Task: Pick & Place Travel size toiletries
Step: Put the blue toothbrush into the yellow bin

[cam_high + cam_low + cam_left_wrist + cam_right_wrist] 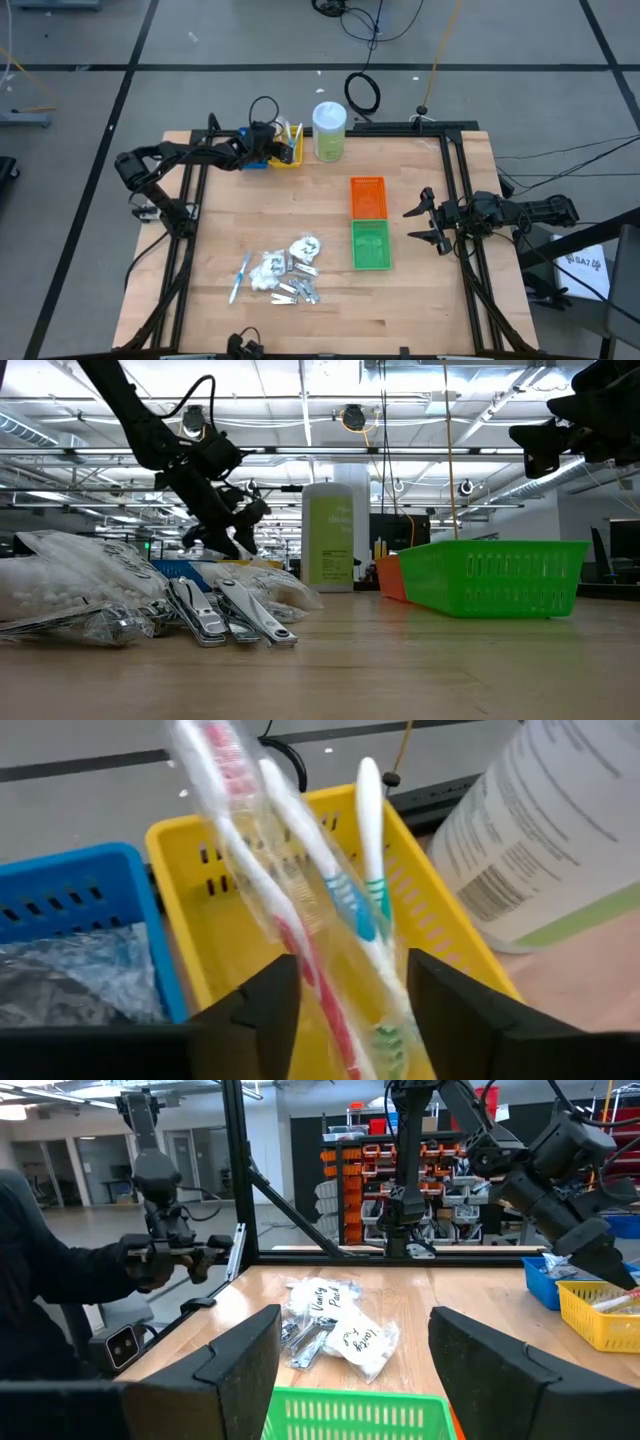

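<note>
A: Trays first. What stands around the left tool [283, 146]?

B: A blue tray [256, 160] and a yellow tray [292, 152] sit side by side at the far edge of the table [420, 300]. A tall white-and-green canister [329, 131] with a whitish top stands just beside the yellow one. The left tool hangs over the yellow tray, its dark fingers [262, 1015] parted. Slim toothbrushes in clear wrap [330, 910] stand tilted in that tray between the fingers; I cannot tell whether the fingers touch them.

A: Their look?

B: White handles with blue, green and red marks, under glossy crinkled film. The yellow tray is slotted plastic. The blue one holds something in crumpled clear wrap.

A: And the rest of the toiletries?

B: A heap [285, 272] lies on the near left part of the wooden table: white crinkly packets [342, 1330], shiny metal clipper-like pieces [230, 615] and one wrapped stick [240, 277] beside them. The heap is well apart from both tools.

A: Anything near the right tool [427, 222]?

B: An orange tray [367, 197] and a green tray [370, 245], both perforated plastic, lie end to end near the table's middle. The right tool hovers just beside the green one, above the black frame rail [455, 190], its fingers standing wide with nothing between them.
</note>
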